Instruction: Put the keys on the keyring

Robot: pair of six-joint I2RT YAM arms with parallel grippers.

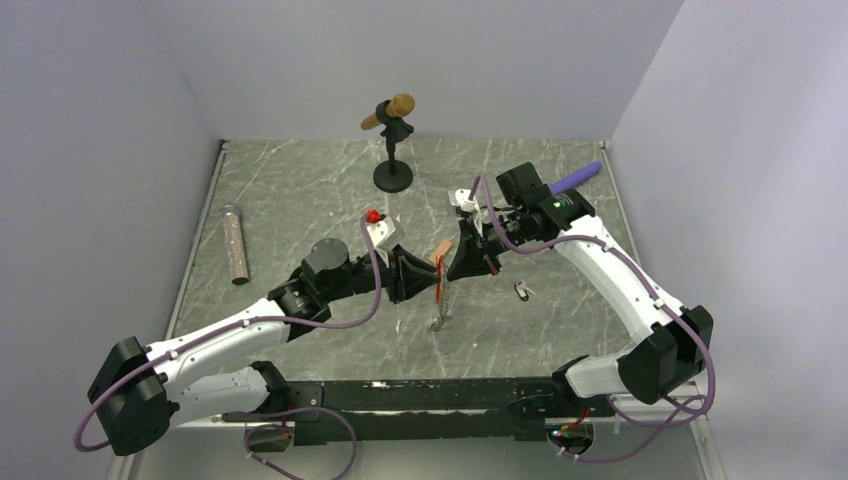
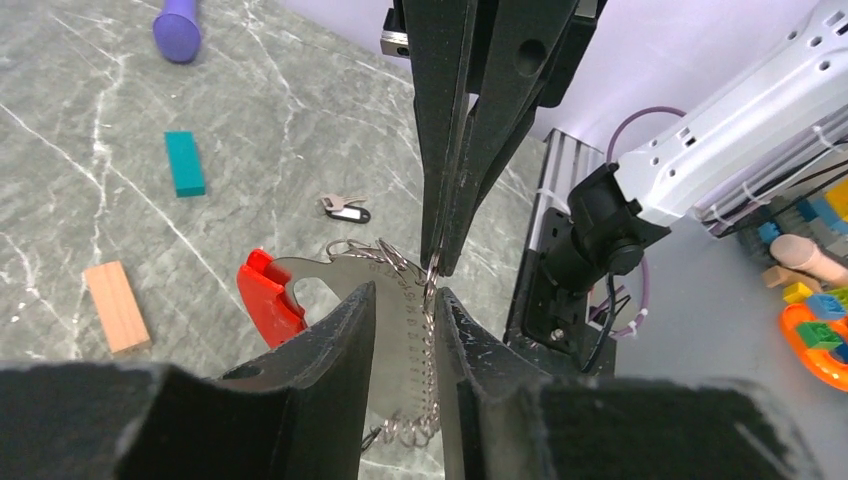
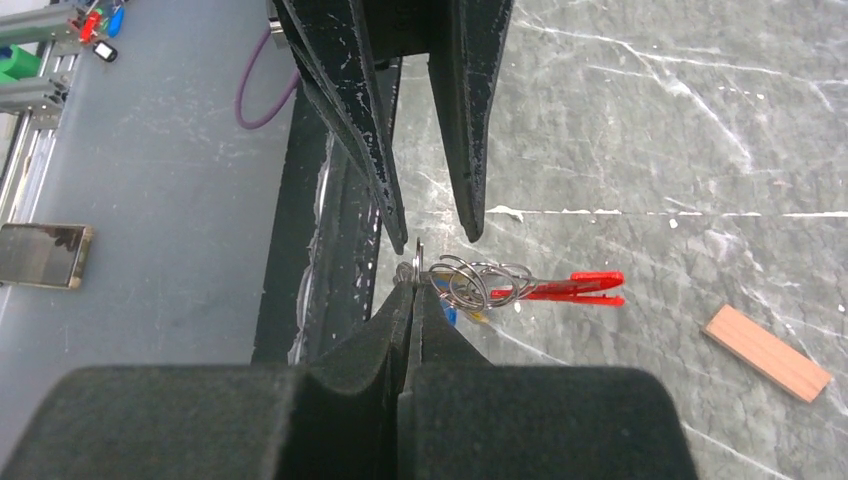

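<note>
Right jaws clamped the keyring [image 3: 565, 287] above mid-counter, likely steadying its ring for threading; left jaws stood apart astride the chain. Keys [image 2: 345, 207] lay loose toward the right edge.

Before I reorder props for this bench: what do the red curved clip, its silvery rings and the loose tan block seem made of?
Red curved clip: likely plastic, even colour, slight gloss. Silvery rings: metal, bright reflective wire. Tan block: probably bare wood, matte with faint streaks.

Mid-table, keyring [image 1: 440, 310] between left gripper [image 1: 430, 280] and right gripper [image 1: 452, 268]; keys [image 1: 522, 291] on table to its right; stand [image 1: 392, 176] behind.
</note>
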